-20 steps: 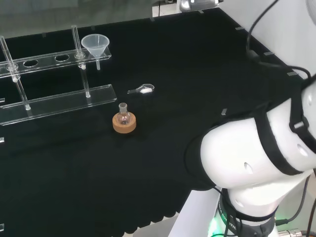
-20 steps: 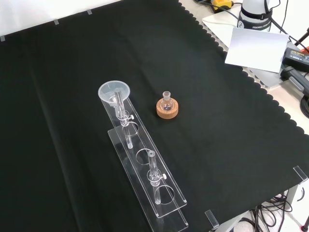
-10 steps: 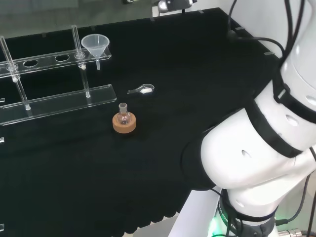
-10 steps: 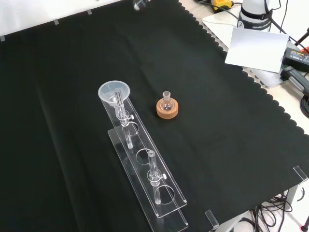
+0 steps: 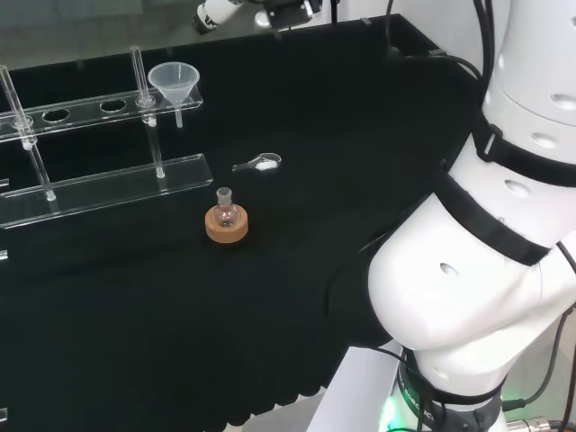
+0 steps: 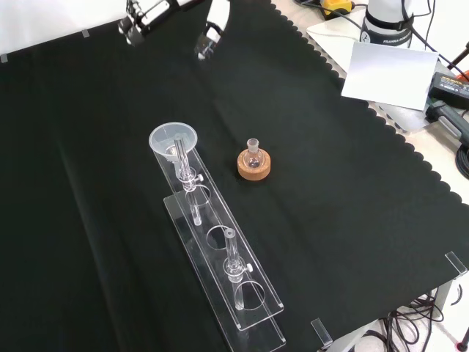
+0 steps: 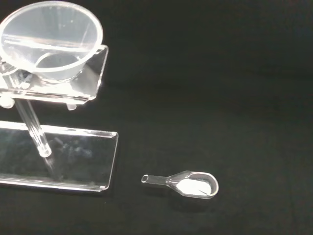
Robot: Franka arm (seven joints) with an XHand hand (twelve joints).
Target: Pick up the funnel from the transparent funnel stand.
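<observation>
One clear funnel [image 5: 172,83] sits in the end hole of the transparent funnel stand [image 5: 99,184], its wide mouth up and its stem hanging down through the top rail. In the head view it stands at about eleven o'clock on the black bench [image 5: 342,135]; in the front view the funnel [image 6: 173,141] is just left of centre, at the far end of the stand [image 6: 223,271], which runs away toward five o'clock. A small round flask [image 5: 225,212] rests on a cork ring [image 5: 226,226] near the middle of the cloth, well apart from the stand, and a clear scoop [image 5: 261,163] holding a little white powder lies just past the end of the stand. What has changed: a second ago only the tip of the hand showed over the cloth — now the hand [image 6: 212,26] has come further into the front view at twelve o'clock, above the far edge of the bench and still well apart from the funnel. Whether its fingers are straight or curled cannot be told. From the wrist, the funnel [image 7: 51,39] and the scoop [image 7: 188,183] are both in sight — so the arm seems to be early in its approach, with nothing yet touched and the whole descent and grasp still to come.
</observation>
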